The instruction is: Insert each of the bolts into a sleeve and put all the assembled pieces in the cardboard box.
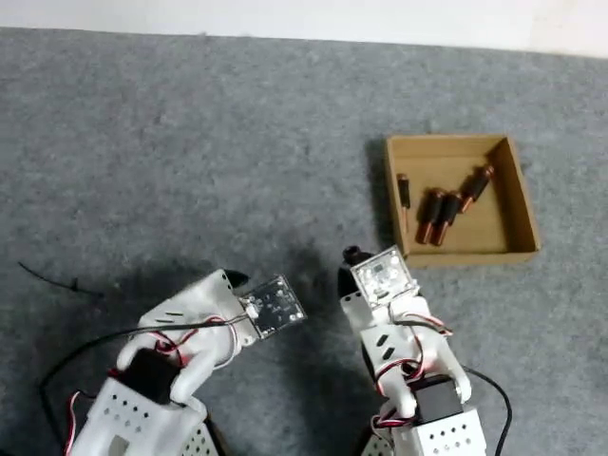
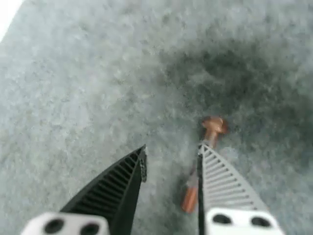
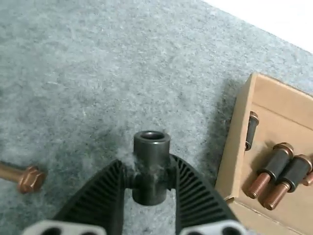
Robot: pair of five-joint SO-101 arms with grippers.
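My left gripper (image 2: pixel 171 155) is open just above the grey carpet. A copper bolt (image 2: pixel 212 128) lies beside its one finger (image 2: pixel 217 176), and part of the shaft is hidden behind that finger. My right gripper (image 3: pixel 150 169) is shut on a black sleeve (image 3: pixel 151 156), held upright with its open end up, and it also appears as a dark tip (image 1: pixel 353 256) ahead of the right wrist. The same bolt (image 3: pixel 23 178) lies off to one side of it. The cardboard box (image 1: pixel 518 204) holds three assembled pieces (image 1: pixel 437 217) and a dark piece (image 1: pixel 403 195) along its left wall.
The box's near wall (image 3: pixel 237 142) stands close beside the right gripper. A thin black cable tie (image 1: pixel 57 281) lies on the carpet at the left. Open carpet (image 1: pixel 209 152) stretches across the middle and far left of the table.
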